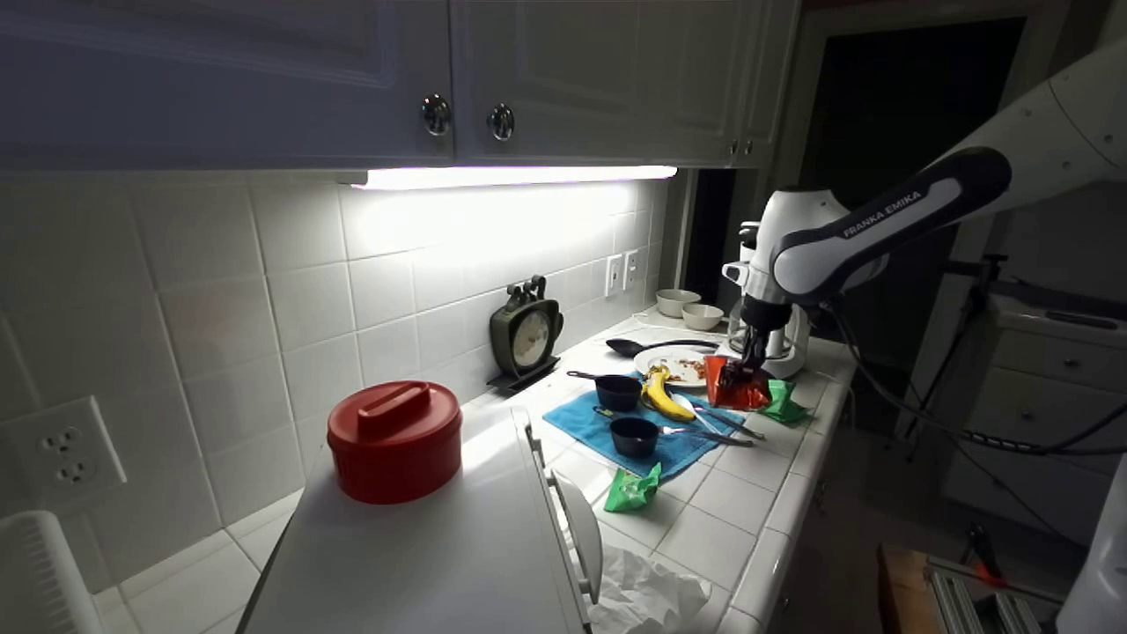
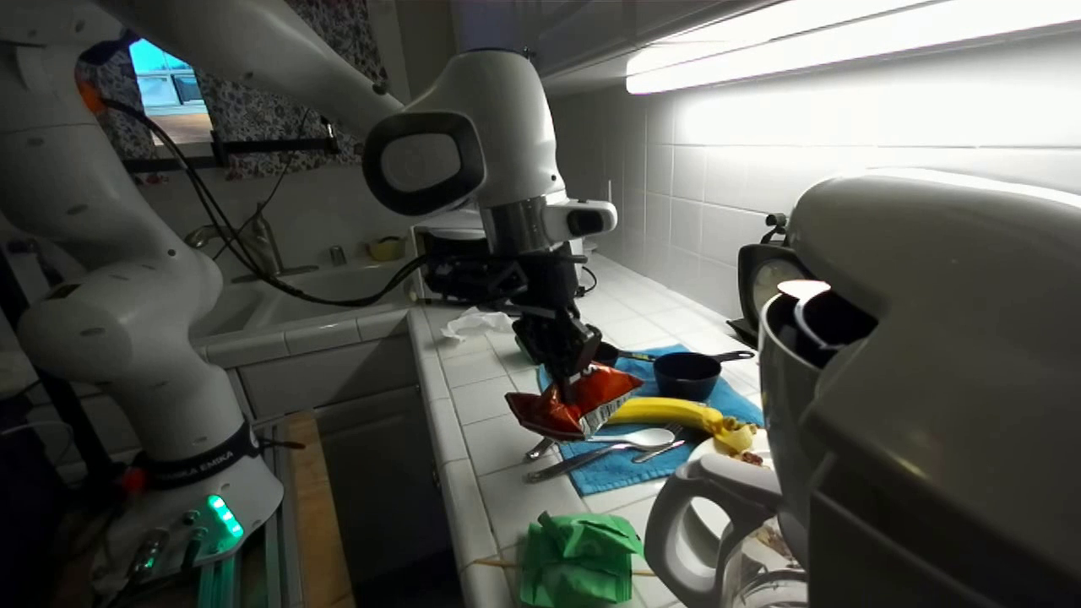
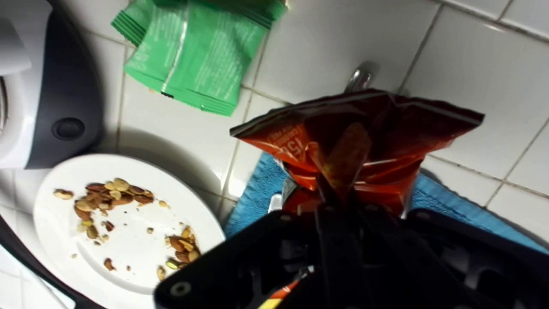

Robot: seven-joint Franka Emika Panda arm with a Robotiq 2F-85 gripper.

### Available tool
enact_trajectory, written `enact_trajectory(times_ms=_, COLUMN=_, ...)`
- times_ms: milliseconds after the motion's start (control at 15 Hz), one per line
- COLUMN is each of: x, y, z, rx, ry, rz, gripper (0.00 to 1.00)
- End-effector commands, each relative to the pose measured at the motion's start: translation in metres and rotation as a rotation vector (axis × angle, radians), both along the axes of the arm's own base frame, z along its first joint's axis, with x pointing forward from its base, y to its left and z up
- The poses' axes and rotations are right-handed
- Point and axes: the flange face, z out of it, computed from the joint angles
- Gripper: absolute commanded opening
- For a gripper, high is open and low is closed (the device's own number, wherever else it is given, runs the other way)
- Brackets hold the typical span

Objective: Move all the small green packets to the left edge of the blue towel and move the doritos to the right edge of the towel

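The doritos bag (image 3: 386,141), red and crinkled, is pinched by my gripper (image 3: 345,201), whose jaws are shut on it. In an exterior view the bag (image 2: 583,405) hangs above the towel's rim and the tiles, seemingly lifted. The blue towel (image 1: 577,423) lies flat, partly covered by kitchenware; in the wrist view the bag hides part of its edge. One green packet (image 1: 631,490) rests on the tiles just off one side of the towel. More green (image 3: 197,60) lies beyond the opposite side, where packets seem to overlap; I cannot tell how many.
On the towel are two black pans (image 1: 634,437), a banana (image 2: 663,411) and cutlery (image 2: 583,463). A white plate with nuts (image 3: 143,253) stands beside it. A white appliance (image 2: 929,338) is close to the packets. The red lidded pot (image 1: 396,440) is farther off.
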Motion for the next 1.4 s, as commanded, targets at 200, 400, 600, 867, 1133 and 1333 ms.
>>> enact_trajectory(times_ms=200, x=-0.005, y=-0.031, z=-0.012, rx=-0.063, ry=-0.045, rz=-0.156, gripper=0.04)
enact_trajectory(times_ms=400, x=0.003, y=-0.035, z=-0.021, rx=-0.053, ry=-0.057, rz=-0.212, gripper=0.31)
enact_trajectory(times_ms=600, x=-0.003, y=-0.036, z=-0.022, rx=-0.059, ry=-0.035, rz=-0.320, gripper=0.40)
enact_trajectory(times_ms=867, x=-0.037, y=-0.043, z=-0.026, rx=-0.089, ry=0.023, rz=-0.480, gripper=0.69)
enact_trajectory(times_ms=1133, x=-0.071, y=-0.054, z=-0.027, rx=-0.120, ry=0.054, rz=-0.578, gripper=0.97)
enact_trajectory(times_ms=1333, x=-0.085, y=-0.063, z=-0.034, rx=-0.136, ry=0.036, rz=-0.579, gripper=1.00)
